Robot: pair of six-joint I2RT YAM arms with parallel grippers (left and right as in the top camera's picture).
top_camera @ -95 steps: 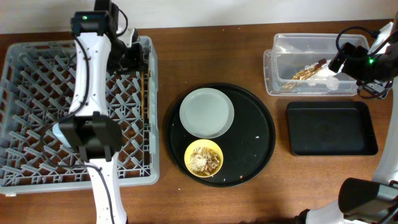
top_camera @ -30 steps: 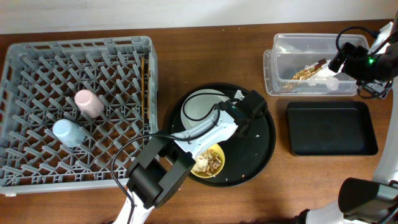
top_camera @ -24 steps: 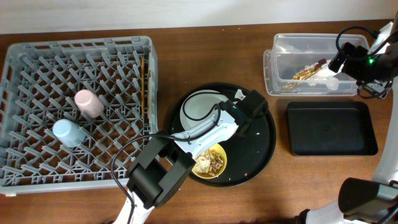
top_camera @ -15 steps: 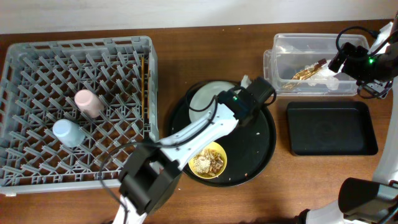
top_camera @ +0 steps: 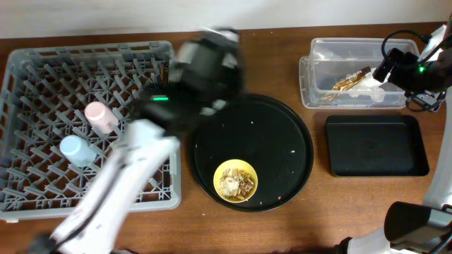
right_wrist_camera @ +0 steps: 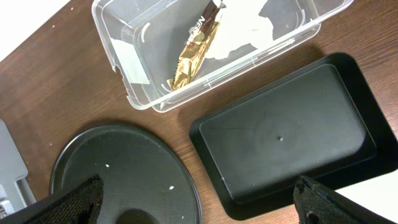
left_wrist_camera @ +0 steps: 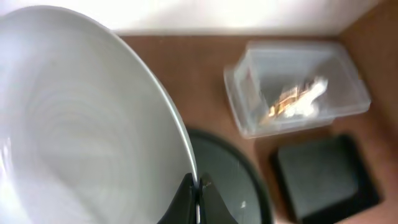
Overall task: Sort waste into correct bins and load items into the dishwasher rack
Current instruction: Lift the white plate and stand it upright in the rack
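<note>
left hand [left_wrist_camera: 196, 190] pinches rim of grey plate [left_wrist_camera: 74, 124] | plate now off round tray [top_camera: 282, 134], dishwasher rack [top_camera: 42, 77] just beside hand | racking likely next | right hand [right_wrist_camera: 199, 202] gapes empty

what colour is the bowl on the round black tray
Yellow; the small round bowl shows best in the overhead view.

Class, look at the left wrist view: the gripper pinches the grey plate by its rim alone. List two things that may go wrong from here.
1. The left gripper holds the grey plate only at its edge, and the arm looks blurred overhead, likely moving fast: the plate may slip.
2. The pink cup and light-blue cup sit in the dishwasher rack; a careless placement could knock them.
</note>
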